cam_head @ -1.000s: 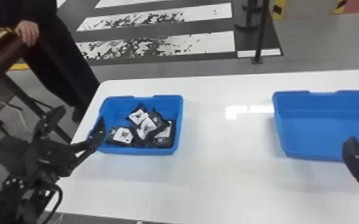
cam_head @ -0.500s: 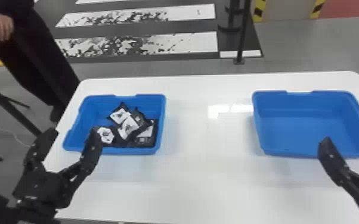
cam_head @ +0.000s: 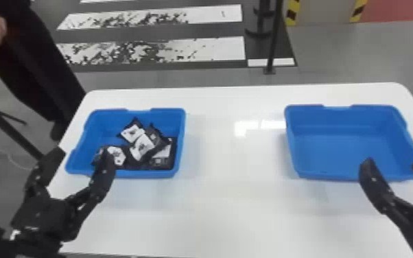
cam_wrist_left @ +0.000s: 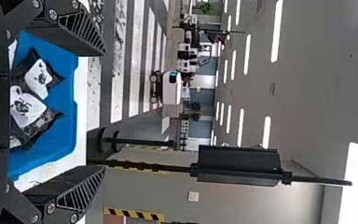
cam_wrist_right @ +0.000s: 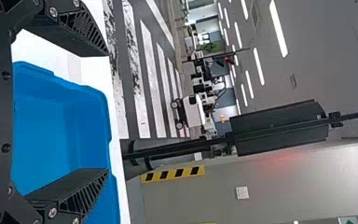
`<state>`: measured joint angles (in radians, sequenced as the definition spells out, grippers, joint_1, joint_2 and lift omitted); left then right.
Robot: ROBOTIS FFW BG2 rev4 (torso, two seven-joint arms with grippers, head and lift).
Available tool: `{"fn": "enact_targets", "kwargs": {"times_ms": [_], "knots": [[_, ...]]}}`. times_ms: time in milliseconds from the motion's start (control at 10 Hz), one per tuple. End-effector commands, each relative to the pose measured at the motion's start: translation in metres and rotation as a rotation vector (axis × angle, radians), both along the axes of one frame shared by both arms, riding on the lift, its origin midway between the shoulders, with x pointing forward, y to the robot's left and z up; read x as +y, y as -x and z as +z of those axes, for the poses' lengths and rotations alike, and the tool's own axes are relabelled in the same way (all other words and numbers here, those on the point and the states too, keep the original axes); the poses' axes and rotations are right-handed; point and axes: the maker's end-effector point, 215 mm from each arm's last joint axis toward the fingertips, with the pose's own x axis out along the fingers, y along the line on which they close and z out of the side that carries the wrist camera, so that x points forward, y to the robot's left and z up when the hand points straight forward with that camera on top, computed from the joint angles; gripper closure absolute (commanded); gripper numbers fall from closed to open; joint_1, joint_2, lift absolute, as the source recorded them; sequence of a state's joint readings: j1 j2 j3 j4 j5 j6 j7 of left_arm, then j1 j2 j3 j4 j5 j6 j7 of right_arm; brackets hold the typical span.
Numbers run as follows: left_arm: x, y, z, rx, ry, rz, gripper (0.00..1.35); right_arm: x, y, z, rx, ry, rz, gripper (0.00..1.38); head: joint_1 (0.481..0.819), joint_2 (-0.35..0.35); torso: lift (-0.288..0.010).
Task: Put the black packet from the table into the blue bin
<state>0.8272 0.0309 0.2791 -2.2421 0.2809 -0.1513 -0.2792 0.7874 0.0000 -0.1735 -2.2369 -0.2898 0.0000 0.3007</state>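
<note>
Packets in black wrap (cam_head: 142, 147) lie heaped in the left blue bin (cam_head: 161, 174), left gripper (cam_head: 83, 156) and right gripper (cam_head: 393, 164) both wide open and empty — likely leaving room to straddle 1.

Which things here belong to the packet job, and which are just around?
Job:
- black-and-white packets, lying in the left blue bin
- right blue bin
- white table
- left gripper, right gripper

Background:
- black post
- floor stripes

Black and white packets (cam_head: 142, 147) lie heaped in a blue bin (cam_head: 106, 120) at ten o'clock. Another blue bin (cam_head: 339, 147) sits flat at two o'clock.
</note>
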Motion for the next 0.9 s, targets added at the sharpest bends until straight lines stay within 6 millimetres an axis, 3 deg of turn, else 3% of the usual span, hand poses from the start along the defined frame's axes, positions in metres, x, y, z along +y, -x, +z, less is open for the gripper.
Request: {"fn": "enact_targets", "kwargs": {"times_ms": [0, 800], "knots": [[-0.0056, -0.0011, -0.0012, 0.003, 0.010, -0.014, 0.17, 0.0000, 0.0001, -0.0001, 0.000, 0.000, -0.001, 0.13, 0.695, 0.096, -0.110], [-0.0122, -0.0029, 0.0047, -0.016, 0.019, -0.035, 0.17, -0.0052, 0.0020, 0.0040, -0.003, 0.013, -0.011, 0.13, 0.695, 0.075, -0.110]]}}
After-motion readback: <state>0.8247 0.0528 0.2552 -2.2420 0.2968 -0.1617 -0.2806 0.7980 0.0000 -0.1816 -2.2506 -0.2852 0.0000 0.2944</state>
